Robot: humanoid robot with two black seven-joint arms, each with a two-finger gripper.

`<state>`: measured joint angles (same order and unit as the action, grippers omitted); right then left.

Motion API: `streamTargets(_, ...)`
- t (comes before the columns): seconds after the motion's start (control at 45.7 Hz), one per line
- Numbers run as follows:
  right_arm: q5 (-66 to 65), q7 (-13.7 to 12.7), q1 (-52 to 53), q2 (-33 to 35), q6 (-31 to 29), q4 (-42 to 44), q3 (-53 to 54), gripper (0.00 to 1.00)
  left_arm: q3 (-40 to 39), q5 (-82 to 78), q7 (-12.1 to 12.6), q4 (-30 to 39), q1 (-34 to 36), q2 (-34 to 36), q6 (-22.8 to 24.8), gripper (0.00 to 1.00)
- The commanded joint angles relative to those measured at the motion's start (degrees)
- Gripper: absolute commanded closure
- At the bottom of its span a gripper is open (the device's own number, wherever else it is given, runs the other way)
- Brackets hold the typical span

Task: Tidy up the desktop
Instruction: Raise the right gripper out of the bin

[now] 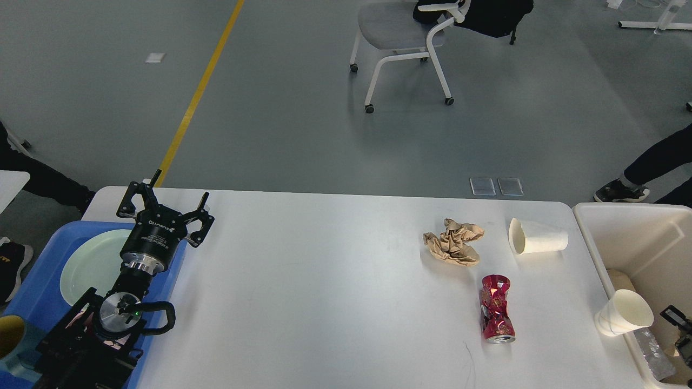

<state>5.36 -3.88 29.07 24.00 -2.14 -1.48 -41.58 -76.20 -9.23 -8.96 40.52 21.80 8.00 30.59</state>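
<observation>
The white desktop (324, 281) holds a crumpled brown paper (453, 243), a white paper cup lying on its side (538, 237) and a crushed red can (496, 316), all on the right half. My left gripper (166, 201) is open and empty at the desktop's left end, above the far edge of the blue tray (32, 302). A small black part of my right gripper (678, 324) shows at the right edge over the cream bin (611, 216); its fingers cannot be told apart.
A pale green plate (89, 265) lies in the blue tray, with a yellow cup (8, 335) at its near left. A white cup stands at the bin's rim. A chair (400, 32) and a person's legs stand beyond the desktop.
</observation>
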Motion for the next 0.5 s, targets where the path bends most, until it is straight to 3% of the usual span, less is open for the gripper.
streamTargets(0.0, 0.1, 0.0, -0.2, -0.1, 0.0, 0.0, 0.1, 1.0, 0.0, 0.0, 0.0, 0.0, 0.0, 0.0, 0.0, 0.04)
streamTargets(0.175, 0.5, 0.0, -0.4, -0.6, 0.9, 0.1, 0.0, 1.0, 0.0, 0.0, 0.0, 0.0, 0.0, 0.0, 0.0, 0.04)
streamTargets(0.197, 0.5, 0.1, -0.5, -0.7, 1.5, 0.1, 0.0, 0.93, 0.0, 0.0, 0.0, 0.0, 0.0, 0.0, 0.0, 0.04)
streamTargets(0.328, 0.5, 0.2, -1.6, -1.1, 8.6, 0.0, -0.3, 0.0, 0.0, 0.0, 0.0, 0.0, 0.0, 0.0, 0.0, 0.04)
streamTargets(0.482, 0.5, 0.5, -1.7, -1.2, 9.8, -0.6, -0.2, 0.0, 0.0, 0.0, 0.0, 0.0, 0.0, 0.0, 0.0, 0.04)
